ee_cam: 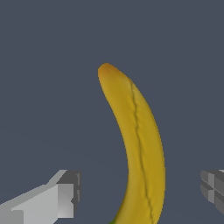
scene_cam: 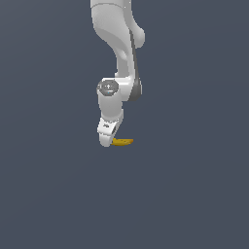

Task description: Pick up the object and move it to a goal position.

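Note:
The yellow banana lies on the dark grey floor, curved, with orange-brown shading at its tip. In the exterior view the white gripper is down at the banana's end on the exterior view's left, hiding that end. In the wrist view the banana runs lengthwise between the two fingertips, which stand wide apart on either side without touching it. The gripper is open and holds nothing.
A plain dark grey floor fills both views. The white arm comes down from the top of the exterior view. No other objects or a goal marker show.

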Tool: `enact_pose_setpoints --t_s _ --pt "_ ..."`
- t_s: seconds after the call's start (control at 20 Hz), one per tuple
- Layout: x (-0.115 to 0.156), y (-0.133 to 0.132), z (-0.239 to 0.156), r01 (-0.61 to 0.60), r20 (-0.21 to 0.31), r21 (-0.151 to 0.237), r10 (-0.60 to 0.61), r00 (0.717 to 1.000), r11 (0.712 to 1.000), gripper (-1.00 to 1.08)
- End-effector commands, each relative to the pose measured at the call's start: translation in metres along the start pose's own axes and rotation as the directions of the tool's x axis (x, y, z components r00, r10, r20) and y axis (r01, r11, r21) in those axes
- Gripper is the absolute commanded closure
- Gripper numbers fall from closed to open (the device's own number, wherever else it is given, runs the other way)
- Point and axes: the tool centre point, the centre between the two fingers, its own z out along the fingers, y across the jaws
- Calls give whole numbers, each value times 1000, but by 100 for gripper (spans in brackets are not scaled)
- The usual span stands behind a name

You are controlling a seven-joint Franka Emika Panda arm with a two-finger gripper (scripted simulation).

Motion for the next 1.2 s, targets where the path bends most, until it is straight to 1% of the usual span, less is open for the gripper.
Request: enact_pose_setpoints --t_s 0.0,0.5,0.75,0.8,1.15 --pt "0 0 3 0 0 0 0 1000 1000 -92" --pt "0 -1 43 5 0 0 -5 1000 1000 -92" --pt "0 -1 50 5 0 0 -5 1000 1000 -92" --pt "0 -1 50 5 0 0 -5 1000 1000 108" --pt "0 -1 50 5 0 0 -5 1000 1000 108"
